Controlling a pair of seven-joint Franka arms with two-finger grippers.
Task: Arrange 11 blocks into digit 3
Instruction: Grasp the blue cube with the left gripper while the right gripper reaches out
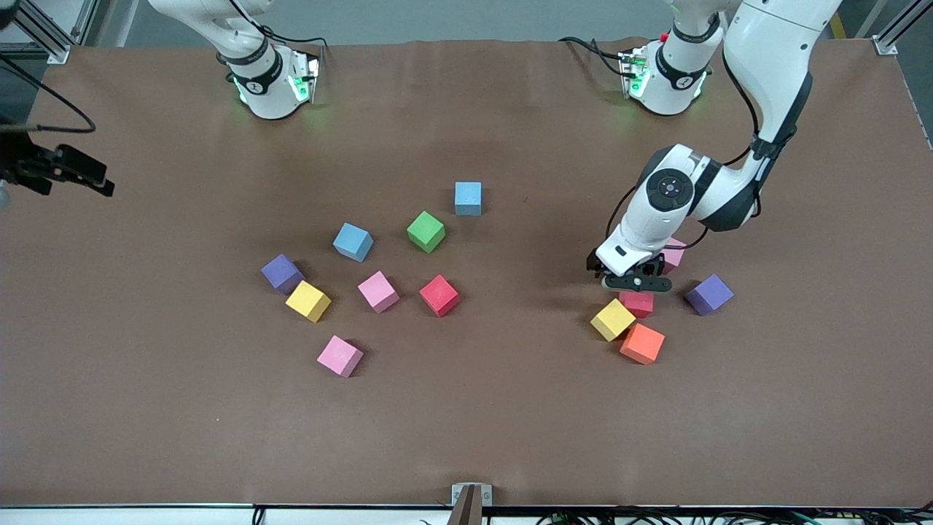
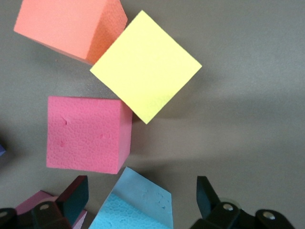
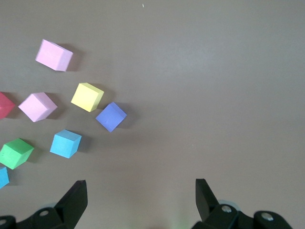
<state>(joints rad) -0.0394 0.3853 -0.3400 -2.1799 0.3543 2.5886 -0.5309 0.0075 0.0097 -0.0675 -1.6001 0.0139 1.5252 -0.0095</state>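
Left gripper [image 1: 633, 281], jaws apart, over clustered blocks: its wrist view alone reveals a light blue cube [image 2: 136, 202] between its fingers. Right gripper [image 3: 138, 200] open, moving over bare table [image 3: 214, 95].

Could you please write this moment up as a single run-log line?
left gripper: open, low around light blue block, amid red block, yellow block, orange block | right gripper: open, moving | digit 3: unbuilt

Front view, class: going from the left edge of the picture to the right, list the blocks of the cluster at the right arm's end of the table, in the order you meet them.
purple block → yellow block → pink block → light blue block → pink block → green block → red block → light blue block
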